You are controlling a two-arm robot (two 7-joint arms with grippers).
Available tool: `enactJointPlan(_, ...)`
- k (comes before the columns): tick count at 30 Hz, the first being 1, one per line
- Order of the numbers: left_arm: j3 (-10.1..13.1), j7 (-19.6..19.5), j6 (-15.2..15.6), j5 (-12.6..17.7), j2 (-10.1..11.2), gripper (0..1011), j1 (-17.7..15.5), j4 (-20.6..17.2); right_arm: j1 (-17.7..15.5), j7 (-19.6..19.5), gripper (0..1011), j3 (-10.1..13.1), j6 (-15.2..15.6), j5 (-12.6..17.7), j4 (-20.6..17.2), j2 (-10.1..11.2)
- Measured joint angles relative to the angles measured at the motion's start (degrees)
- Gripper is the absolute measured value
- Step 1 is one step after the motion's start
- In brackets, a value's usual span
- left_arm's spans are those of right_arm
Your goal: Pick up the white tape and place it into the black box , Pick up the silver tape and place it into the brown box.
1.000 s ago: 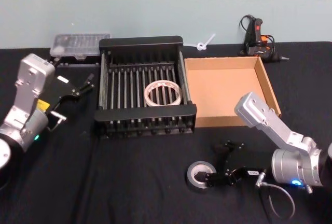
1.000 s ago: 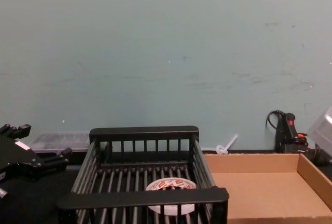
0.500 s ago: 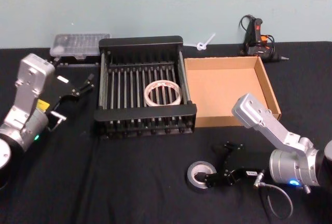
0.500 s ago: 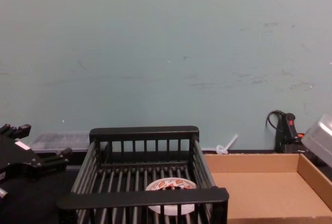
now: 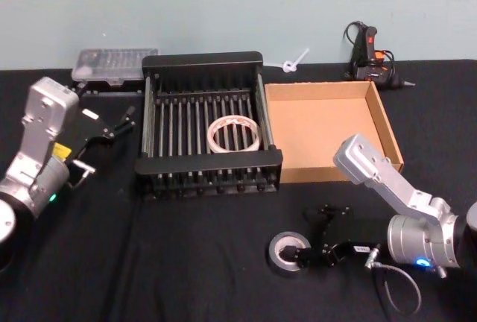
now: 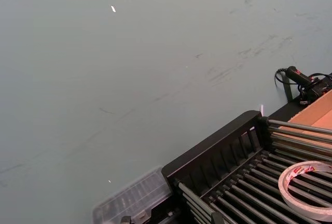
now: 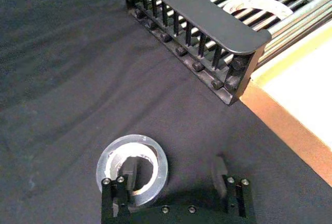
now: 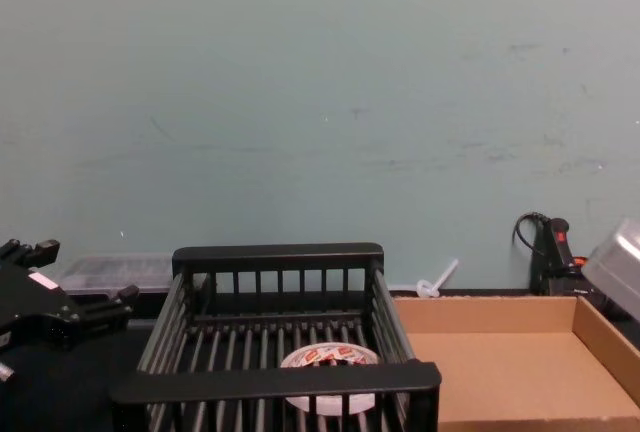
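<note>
no legible text; red print on the white tape (image 5: 233, 134) unreadable

white tape (image 8: 329, 357): lower part behind crate bar | brown box (image 8: 520, 372): cut by edge

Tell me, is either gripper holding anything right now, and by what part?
Nothing is held. The right gripper is open over the silver tape, one finger in its hollow centre, the other outside. The left gripper is parked left of the black box.
</note>
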Motion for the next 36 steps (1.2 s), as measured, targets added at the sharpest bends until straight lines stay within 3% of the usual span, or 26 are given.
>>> enactJointPlan(7,0.0,0.0,0.0,0.0,0.0,1002,0.0,0.0,0.0,0.0,761,0.1,0.0,0.0,0.0,0.0)
enactJointPlan(23,0.0,0.0,0.0,0.0,0.0,1001,0.0,0.0,0.0,0.0,225,0.1,0.0,0.0,0.0,0.0)
enactJointPlan(36,0.0,0.0,0.0,0.0,0.0,1001,0.0,0.0,0.0,0.0,178,0.1,0.0,0.0,0.0,0.0)
